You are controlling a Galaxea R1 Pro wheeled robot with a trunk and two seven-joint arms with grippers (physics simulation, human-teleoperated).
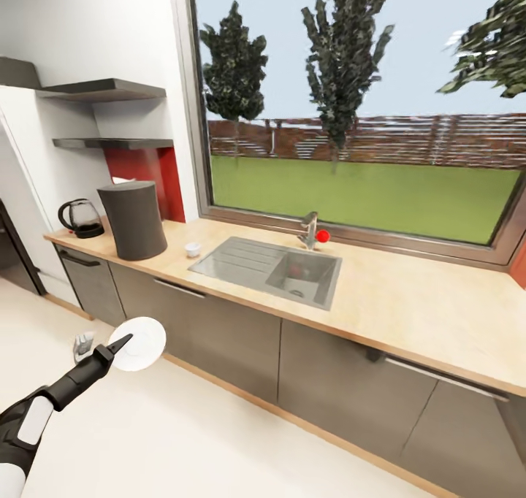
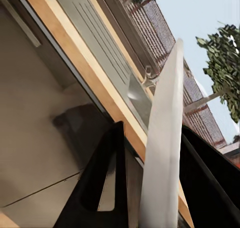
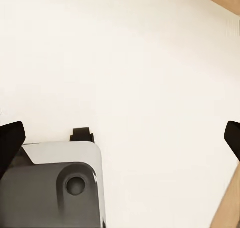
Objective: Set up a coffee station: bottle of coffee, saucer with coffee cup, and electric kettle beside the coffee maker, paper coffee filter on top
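Left gripper: clamped edge-on across the saucer, held above the floor, short of the countertop.
Right gripper: fingers wide apart, empty.
Risk: thin rim grip; saucer may slip or clip the counter edge.
Count: one kettle, one coffee maker, one cup, one saucer.

Bright, even daylight; slightly soft renders.

On the long wooden kitchen surface, a glass electric kettle sits far left; the tall dark grey coffee maker just right of it; a small white cup between it and the inset steel sink.
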